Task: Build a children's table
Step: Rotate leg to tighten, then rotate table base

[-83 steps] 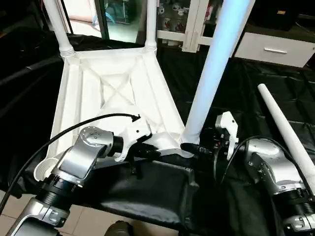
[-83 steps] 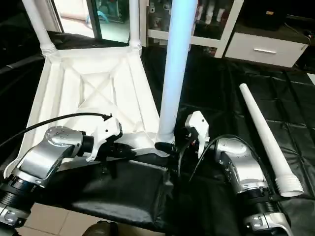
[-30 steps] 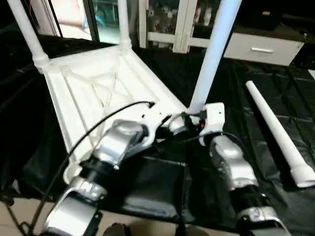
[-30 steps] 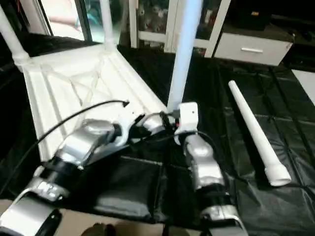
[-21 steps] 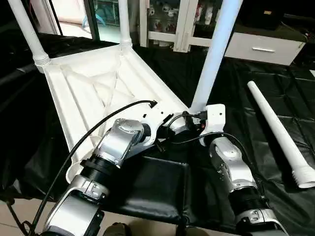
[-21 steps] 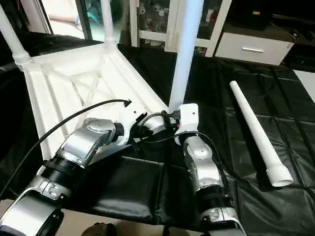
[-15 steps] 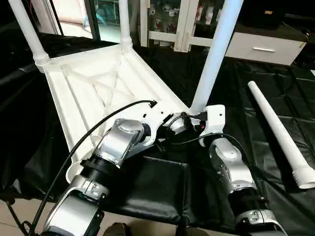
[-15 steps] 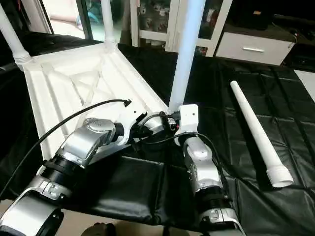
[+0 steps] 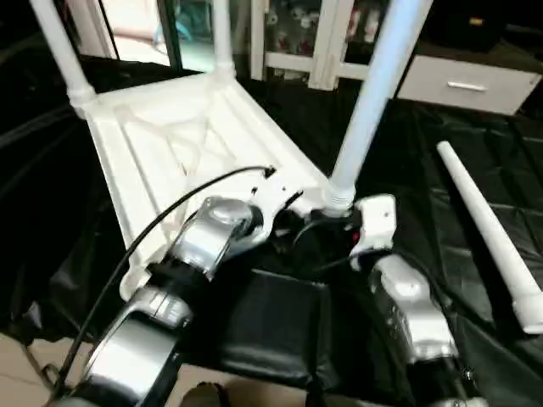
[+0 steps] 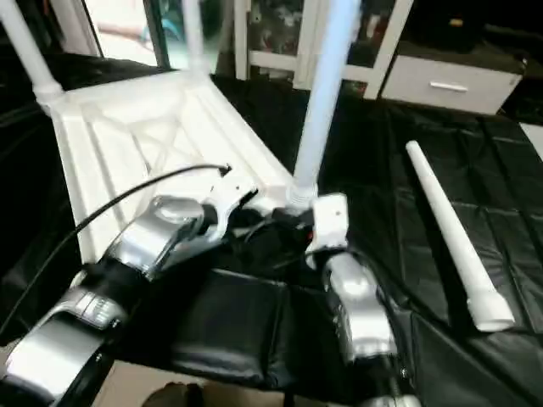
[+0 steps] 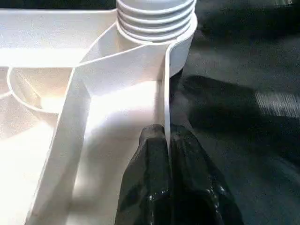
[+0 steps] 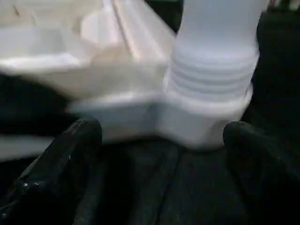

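The children's table top lies upside down on the black sheet, X-ribs facing up. Two white legs stand in its far corners. A third leg rises from the near right socket. The remaining leg lies loose on the sheet to the right. My left gripper is shut on the thin raised rim, just short of that socket. My right gripper is open, its fingers spread wide before the threaded leg base without touching it.
White cabinets with glass doors and a white drawer unit stand behind the black-sheeted work table. A black pad hangs at the table's front edge under my forearms. Tiled floor shows at the lower left.
The whole picture has shifted, so the camera moved. My left gripper stays on the rim. My right gripper sits slightly farther back from the leg base than half a second ago.
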